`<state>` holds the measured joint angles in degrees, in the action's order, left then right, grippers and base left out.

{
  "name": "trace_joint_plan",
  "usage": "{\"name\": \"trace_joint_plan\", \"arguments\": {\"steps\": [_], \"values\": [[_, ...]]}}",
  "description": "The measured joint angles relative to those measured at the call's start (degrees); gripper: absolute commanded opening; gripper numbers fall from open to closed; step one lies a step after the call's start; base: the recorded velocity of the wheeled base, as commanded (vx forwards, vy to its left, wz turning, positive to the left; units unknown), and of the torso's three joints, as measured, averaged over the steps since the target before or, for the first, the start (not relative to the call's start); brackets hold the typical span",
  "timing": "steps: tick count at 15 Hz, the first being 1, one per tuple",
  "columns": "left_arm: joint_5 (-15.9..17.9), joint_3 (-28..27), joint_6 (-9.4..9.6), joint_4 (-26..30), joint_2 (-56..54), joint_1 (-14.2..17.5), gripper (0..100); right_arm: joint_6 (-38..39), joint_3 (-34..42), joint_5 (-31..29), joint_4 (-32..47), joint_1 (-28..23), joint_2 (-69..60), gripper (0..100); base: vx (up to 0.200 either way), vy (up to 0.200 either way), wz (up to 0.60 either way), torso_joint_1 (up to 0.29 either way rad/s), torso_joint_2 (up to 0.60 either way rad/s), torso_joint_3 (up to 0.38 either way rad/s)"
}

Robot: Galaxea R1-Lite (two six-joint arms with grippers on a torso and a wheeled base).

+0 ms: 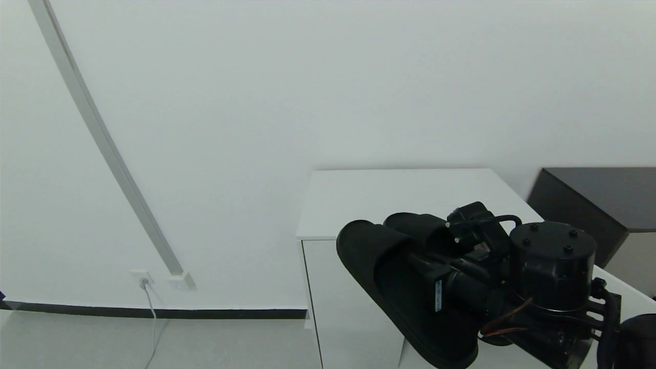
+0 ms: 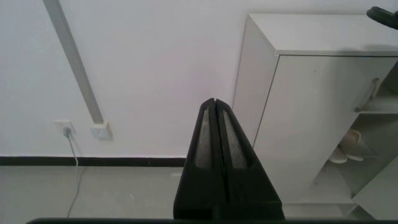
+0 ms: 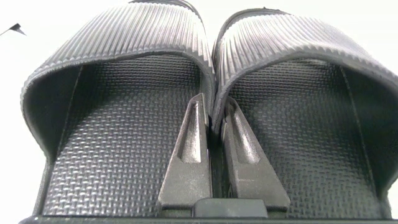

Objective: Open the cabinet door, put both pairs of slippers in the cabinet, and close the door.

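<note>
In the head view, the right gripper carries a pair of black slippers in the air before the white cabinet, about level with its top. Their long axis runs on a slant, with the far end up toward the robot's left and the near end lower.

In the left wrist view, the left gripper is pressed together on nothing. The cabinet stands open, and a pale pair of slippers sits on a low shelf.

In the right wrist view, the fingers clench the two touching inner strap edges. The slippers lie side by side, toes pointing away from the wrist. We judge them light, rubbery and bendy, and ribbed enough not to slip. That shared middle edge looks like the sensible hold.
</note>
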<state>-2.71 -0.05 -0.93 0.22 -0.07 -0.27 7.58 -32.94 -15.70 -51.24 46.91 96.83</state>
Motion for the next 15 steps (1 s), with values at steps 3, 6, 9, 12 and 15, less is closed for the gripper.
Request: {"name": "trace_joint_plan", "arguments": {"steps": [3,6,9,12,15], "values": [[-0.02,0.0,-0.02,-0.01,0.0,0.0,0,-0.01,0.06,0.05,0.06,0.02,0.02,0,-0.2,0.0,0.0,-0.001,0.0,0.004],[-0.02,-0.02,-0.05,-0.01,0.0,0.0,0,-0.01,0.06,0.05,0.04,0.11,0.02,0,0.0,0.0,0.0,0.0,0.0,0.0],[-0.07,-0.05,-0.11,0.02,0.0,-0.02,0,0.02,0.17,0.07,0.09,0.35,0.11,0,0.0,0.0,0.0,0.0,0.0,0.0],[-0.07,-0.05,-0.11,0.0,0.0,-0.02,0,0.13,0.17,0.07,0.02,0.55,0.13,0,0.0,0.0,0.0,0.0,0.0,0.0],[-0.02,-0.05,-0.02,0.02,0.0,-0.02,0,0.13,0.06,0.02,0.02,0.48,0.2,0,0.0,0.0,0.0,0.0,0.0,0.0]]}}
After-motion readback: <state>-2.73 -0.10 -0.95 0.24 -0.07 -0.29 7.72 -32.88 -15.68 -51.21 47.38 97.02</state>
